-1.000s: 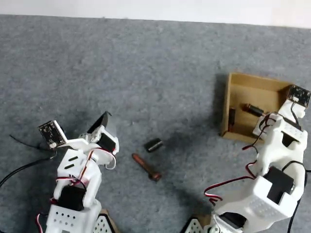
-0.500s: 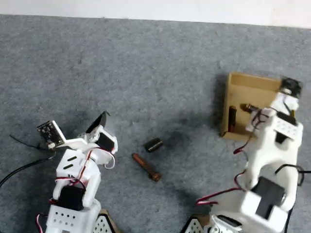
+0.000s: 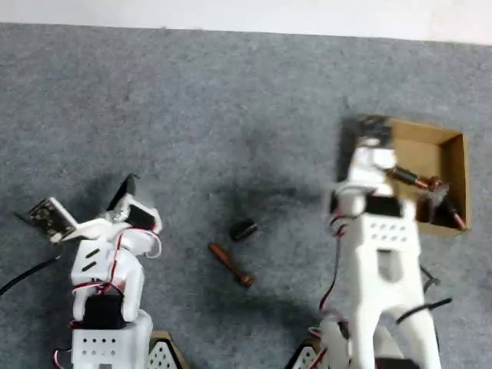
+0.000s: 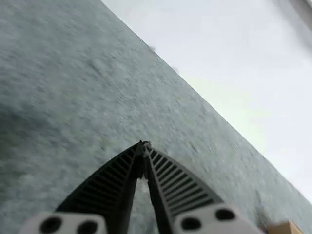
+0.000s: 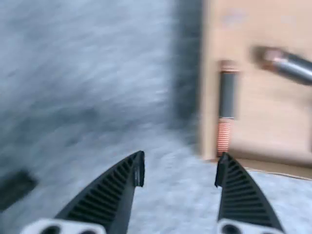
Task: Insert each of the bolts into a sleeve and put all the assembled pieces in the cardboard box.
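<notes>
Right gripper (image 5: 181, 163): spread wide, empty, just beside the cardboard box (image 3: 427, 131).
Left gripper (image 4: 145, 148): clenched, empty, well apart from box.
Bolt (image 3: 231, 264), sleeve (image 3: 244, 230): loose, well apart from box.
Assembled pieces (image 5: 225, 105): inside box.

Looks like a robotics lab or hobby test bench. The work surface is a grey felt mat (image 3: 231, 92), with a plain white strip (image 3: 246, 11) beyond its far edge, behind the box (image 3: 427, 129). Two white printed arms stand on it: left arm (image 3: 104, 269) well left of the box, right arm (image 3: 384, 261) just in front of it. Both have bare servos; the left arm also has a loose cable (image 3: 27, 275) and an uncovered circuit board (image 3: 48, 217). Small hardware lies on the mat left of the box: bolt (image 3: 231, 264), sleeve (image 3: 244, 229).
</notes>
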Robot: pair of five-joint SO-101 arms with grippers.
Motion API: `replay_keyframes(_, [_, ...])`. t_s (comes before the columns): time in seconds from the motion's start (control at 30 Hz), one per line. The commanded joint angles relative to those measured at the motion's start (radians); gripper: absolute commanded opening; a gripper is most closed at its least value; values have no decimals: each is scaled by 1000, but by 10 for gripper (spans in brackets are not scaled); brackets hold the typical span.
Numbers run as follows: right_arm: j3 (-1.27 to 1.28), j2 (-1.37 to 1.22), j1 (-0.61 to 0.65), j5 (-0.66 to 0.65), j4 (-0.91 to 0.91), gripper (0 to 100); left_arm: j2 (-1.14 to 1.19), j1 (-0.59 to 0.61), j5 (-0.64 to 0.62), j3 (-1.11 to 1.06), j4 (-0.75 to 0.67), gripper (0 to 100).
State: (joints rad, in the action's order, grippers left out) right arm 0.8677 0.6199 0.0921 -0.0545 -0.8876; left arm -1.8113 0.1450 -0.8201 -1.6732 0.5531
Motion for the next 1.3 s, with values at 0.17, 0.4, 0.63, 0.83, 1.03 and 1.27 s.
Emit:
replay_keyframes(0.17, [85, 150, 456, -115, -1, 221, -12, 64, 0, 33, -5, 5])
replay_keyframes(0.4, [134, 94, 636, -453, 44, 221, -12, 125, 0, 47, -5, 5])
replay_keyframes(0.63, [142, -108, 636, -583, 163, 221, -12, 213, -2, 65, -5, 5])
replay_keyframes(0.83, [136, -308, 636, -637, 185, 221, -12, 274, -2, 82, 2, 5])
replay_keyframes(1.03, [136, -430, 634, -641, 317, 221, -12, 274, -2, 82, 2, 5])
replay_keyframes(1.27, [137, -452, 634, -643, 341, 221, -12, 274, -2, 82, 2, 5])
